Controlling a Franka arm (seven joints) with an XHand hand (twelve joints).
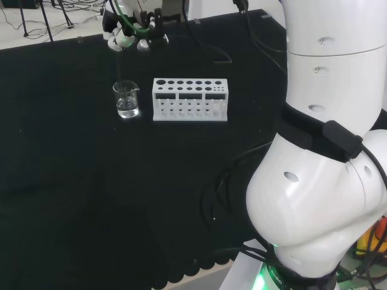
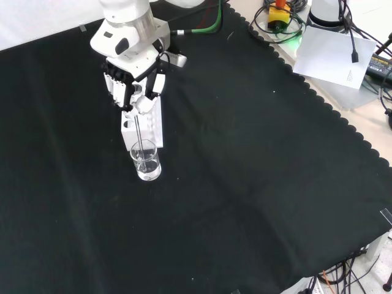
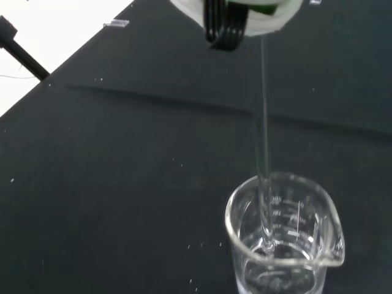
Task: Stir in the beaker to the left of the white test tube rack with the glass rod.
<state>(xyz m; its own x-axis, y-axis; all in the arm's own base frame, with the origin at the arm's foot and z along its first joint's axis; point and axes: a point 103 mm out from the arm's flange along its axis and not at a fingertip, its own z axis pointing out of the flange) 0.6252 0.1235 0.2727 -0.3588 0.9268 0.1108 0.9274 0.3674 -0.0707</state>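
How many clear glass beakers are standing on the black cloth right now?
1. The clear glass beaker stands just left of the white test tube rack in the head view, under the hand, with the glass rod dipped in.

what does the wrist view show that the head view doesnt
Wrist view: the glass rod runs down past the rim into the beaker, its tip low inside, with clear liquid and printed marks on the glass.

Head view: the white test tube rack to the right of the beaker, its rows of holes, and the arm's big white links at the right; the hand sits above the beaker.

Both: the beaker upright on the black cloth, with the rod leading down to it.
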